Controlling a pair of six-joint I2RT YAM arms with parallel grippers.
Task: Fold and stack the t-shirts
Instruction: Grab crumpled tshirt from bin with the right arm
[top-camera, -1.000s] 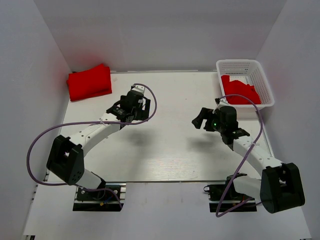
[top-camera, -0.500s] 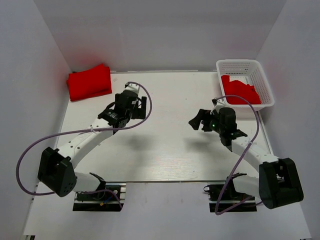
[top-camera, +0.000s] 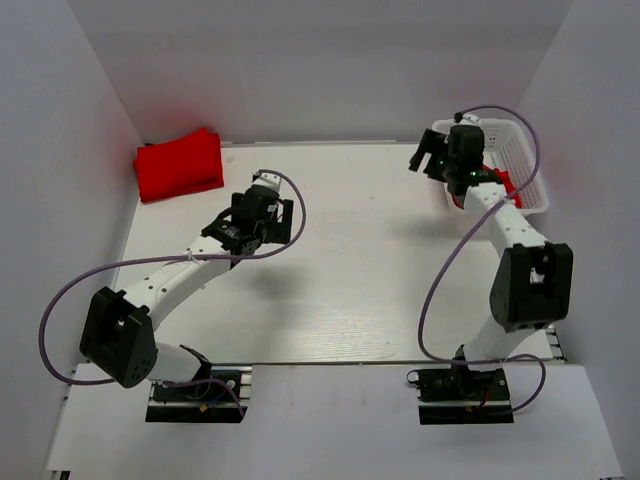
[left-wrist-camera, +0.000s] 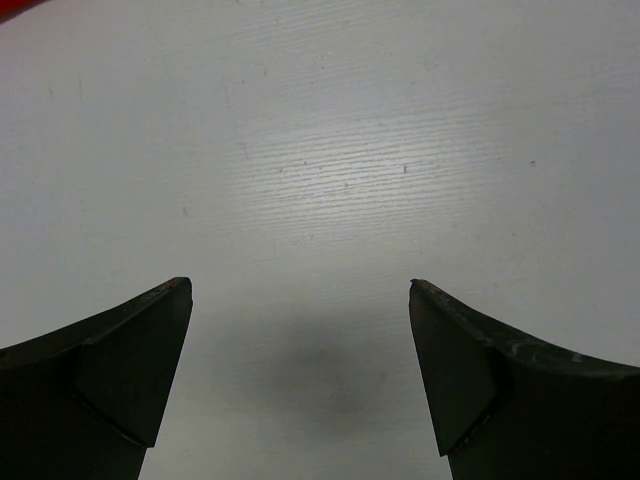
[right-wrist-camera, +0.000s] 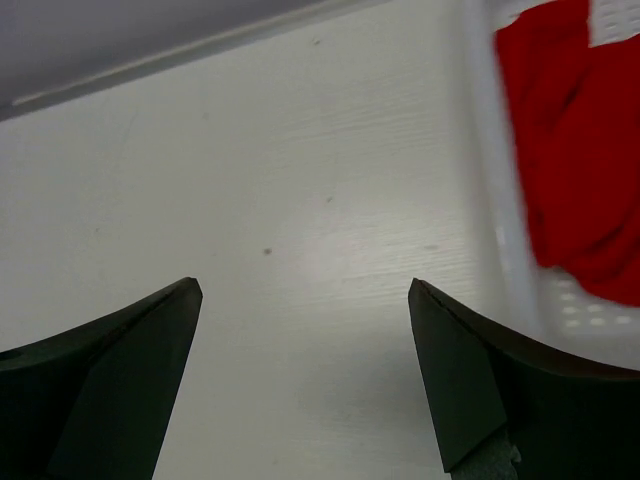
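Note:
A folded red t-shirt (top-camera: 178, 165) lies at the far left corner of the table; a sliver of it shows in the left wrist view (left-wrist-camera: 12, 6). Another red t-shirt (top-camera: 503, 186) lies crumpled in the white mesh basket (top-camera: 520, 150), partly hidden by my right arm; the right wrist view shows it too (right-wrist-camera: 580, 150). My left gripper (top-camera: 256, 222) is open and empty over bare table, right of the folded shirt, as its wrist view shows (left-wrist-camera: 300, 290). My right gripper (top-camera: 432, 160) is open and empty just left of the basket, above the table (right-wrist-camera: 300, 290).
The basket's left wall (right-wrist-camera: 490, 200) stands close to the right finger in the right wrist view. White walls enclose the table on three sides. Purple cables loop from both arms.
My right arm has swung from mid-right of the table to the far side, beside the basket. My left gripper has shifted only slightly. Both stay open.

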